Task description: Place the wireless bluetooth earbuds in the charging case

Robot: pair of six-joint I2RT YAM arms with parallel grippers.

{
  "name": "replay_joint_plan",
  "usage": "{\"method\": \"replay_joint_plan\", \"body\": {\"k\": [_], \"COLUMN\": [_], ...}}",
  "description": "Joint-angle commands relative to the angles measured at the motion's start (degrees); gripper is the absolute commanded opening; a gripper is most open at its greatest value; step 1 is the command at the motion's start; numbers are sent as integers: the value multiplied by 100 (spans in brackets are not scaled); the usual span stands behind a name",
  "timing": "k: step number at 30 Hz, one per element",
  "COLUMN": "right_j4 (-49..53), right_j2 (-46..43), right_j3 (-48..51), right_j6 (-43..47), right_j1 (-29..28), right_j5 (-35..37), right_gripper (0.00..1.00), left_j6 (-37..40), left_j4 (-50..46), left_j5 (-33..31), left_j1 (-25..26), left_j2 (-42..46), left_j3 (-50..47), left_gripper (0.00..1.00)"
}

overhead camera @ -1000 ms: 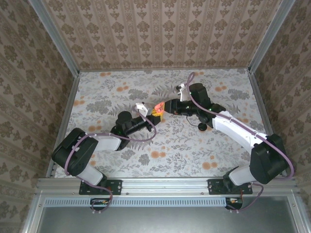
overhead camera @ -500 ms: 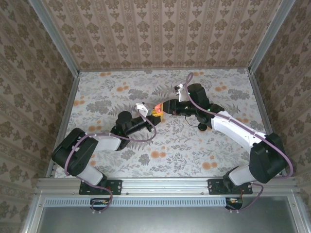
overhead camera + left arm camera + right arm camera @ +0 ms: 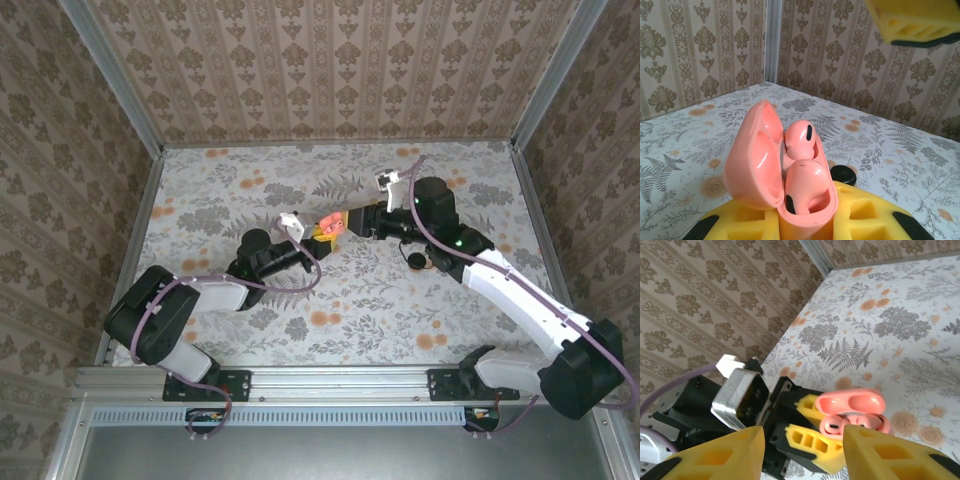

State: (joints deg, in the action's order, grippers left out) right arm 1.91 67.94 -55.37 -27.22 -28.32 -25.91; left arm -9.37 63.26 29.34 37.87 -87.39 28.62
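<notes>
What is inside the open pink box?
Two pink earbuds sit side by side in the charging case, each showing a small dark spot. Their lower parts are sunk in the case, so I can't see them.

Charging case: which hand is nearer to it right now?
Left. The left hand grips the case at its base, with the lid open. The right hand is open and apart from it, just to its right in the top view.

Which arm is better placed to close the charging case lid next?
Right. The left gripper is shut on the open charging case, holding it; the right gripper stands open and empty just beside the lid.
</notes>
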Motion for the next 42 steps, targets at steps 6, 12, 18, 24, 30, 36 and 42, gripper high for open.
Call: {"method": "replay_joint_plan", "body": {"k": [6,12,18,24,30,36,42], "right_j4": [9,91,-390,-512,-595,-607,-642], "right_j2": [-496,-677,-1088,-1336,-1406,-1342,-1405], "right_j3": [496,672,1070,1290,1388,1398,1512], "right_j6": [546,674,717,883,1155,1532,2614], "right_j1": [292,453,612,716,818,884,900], "right_j5": [-180,-206,-160,-405,-844,-1209,-1650], "right_gripper": [56,59,67,75,78,80,80], "left_j6": [101,180,170,155,189,227,396], "left_j4": [-314,-618,-671,-705,-790,-884,-1095], "left_j5": [524,704,1037,1329,1534,1728,1819], "left_j1": [37,36,38,45,55,61,63], "left_j2": [510,796,916,935,961,978,1056], "left_j3": [-97,-181,-203,-136,-98,-67,-45], "left_gripper": [12,12,12,12,12,12,12]}}
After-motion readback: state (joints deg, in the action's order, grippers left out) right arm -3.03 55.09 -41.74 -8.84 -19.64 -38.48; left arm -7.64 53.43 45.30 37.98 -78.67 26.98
